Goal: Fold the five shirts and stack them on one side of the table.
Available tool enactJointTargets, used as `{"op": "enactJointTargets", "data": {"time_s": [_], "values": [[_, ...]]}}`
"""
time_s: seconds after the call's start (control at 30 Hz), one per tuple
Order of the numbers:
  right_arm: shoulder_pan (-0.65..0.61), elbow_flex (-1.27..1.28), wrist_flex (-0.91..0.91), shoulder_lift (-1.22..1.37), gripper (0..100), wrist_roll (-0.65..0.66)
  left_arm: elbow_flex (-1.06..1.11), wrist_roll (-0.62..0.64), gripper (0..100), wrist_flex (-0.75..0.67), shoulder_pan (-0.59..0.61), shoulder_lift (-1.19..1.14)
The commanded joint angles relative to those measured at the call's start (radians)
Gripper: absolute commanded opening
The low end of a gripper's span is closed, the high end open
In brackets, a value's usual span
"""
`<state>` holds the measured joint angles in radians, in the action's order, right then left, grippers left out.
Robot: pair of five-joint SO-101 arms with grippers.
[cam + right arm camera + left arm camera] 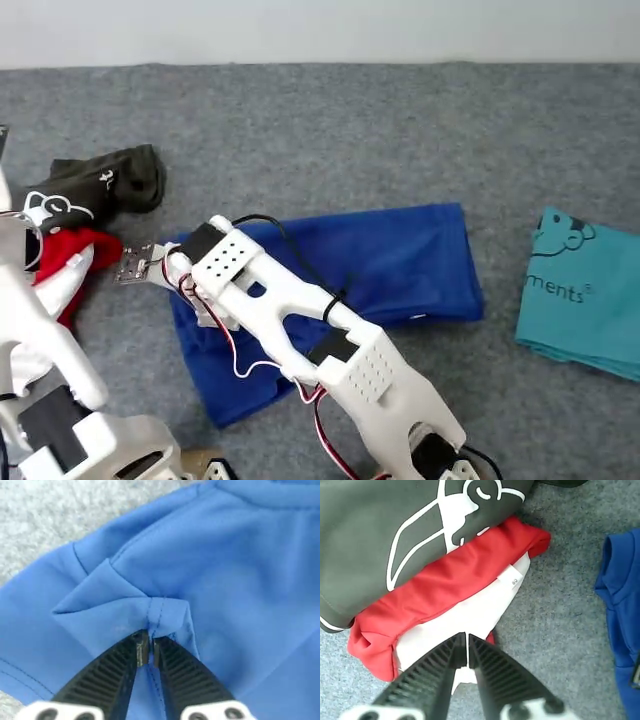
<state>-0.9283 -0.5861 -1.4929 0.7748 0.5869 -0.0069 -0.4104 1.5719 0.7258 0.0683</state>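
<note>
Fold step, blue shirt: right hand clamped on pinched seam; left hand together. Next, likely: draw fabric across.

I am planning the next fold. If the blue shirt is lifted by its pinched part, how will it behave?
Probably floppy: the blue shirt bunches into soft pleats where the right gripper pinches it. Likely light, as the cloth looks thin. The rest would probably hang and drag on the rough grey table.
</note>
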Motion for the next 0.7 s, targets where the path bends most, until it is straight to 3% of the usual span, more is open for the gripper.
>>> {"op": "enactJointTargets", "data": {"time_s": [0.0,0.67], "values": [[-0.004,-0.051,-0.008,-0.097,1.0,0.014,-0.050,-0.009,2,-0.012,-0.005,0.044],[0.163,-0.049,0.263,-0.096,3.2,0.008,-0.048,-0.008,2,-0.032,-0.005,0.044]]}}
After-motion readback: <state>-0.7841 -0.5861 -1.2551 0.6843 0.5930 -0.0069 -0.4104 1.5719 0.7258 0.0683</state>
